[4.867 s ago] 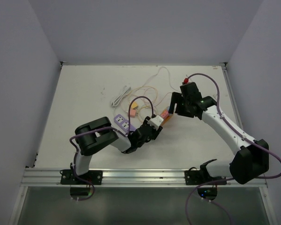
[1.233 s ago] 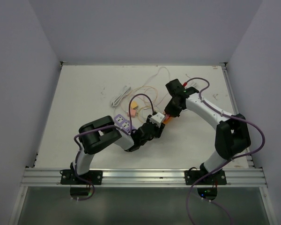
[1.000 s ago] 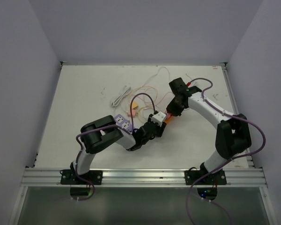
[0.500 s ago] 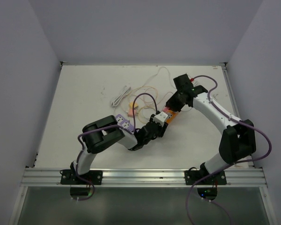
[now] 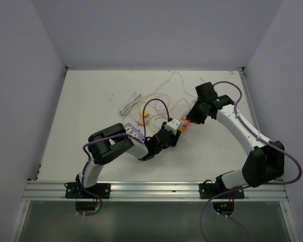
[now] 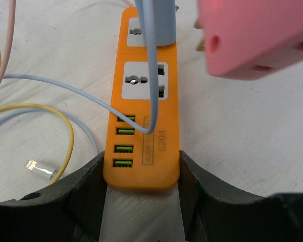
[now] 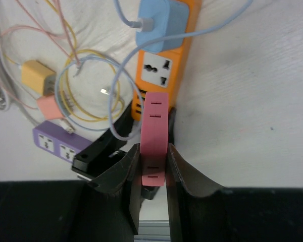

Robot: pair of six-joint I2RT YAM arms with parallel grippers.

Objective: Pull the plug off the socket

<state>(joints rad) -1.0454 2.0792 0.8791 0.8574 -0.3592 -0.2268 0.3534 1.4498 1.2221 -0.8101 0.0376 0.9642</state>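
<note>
The orange power strip (image 6: 144, 101) lies on the white table, and my left gripper (image 6: 141, 166) is shut on its USB end, one finger against each long side. Its middle socket (image 6: 141, 80) shows empty. The pink plug (image 7: 155, 136) hangs above the strip with its metal prongs (image 6: 199, 35) bare and clear of the socket. My right gripper (image 7: 154, 151) is shut on it, pads pressed to its flat sides. A blue charger (image 7: 161, 20) sits plugged into the strip's far end. From above, the pink plug (image 5: 187, 121) sits just right of my left gripper (image 5: 174, 130).
A purple power strip (image 5: 133, 133) lies left of my left wrist. Small yellow (image 7: 38, 75) and pink (image 7: 50, 106) adapters sit amid thin tangled cables (image 5: 161, 98). A coiled white cable (image 5: 130, 103) lies further left. White walls close the table at the back and sides.
My right arm has swung rightward, carrying the pink plug a little right and away from the strip. My left gripper has kept its hold on the orange strip.
</note>
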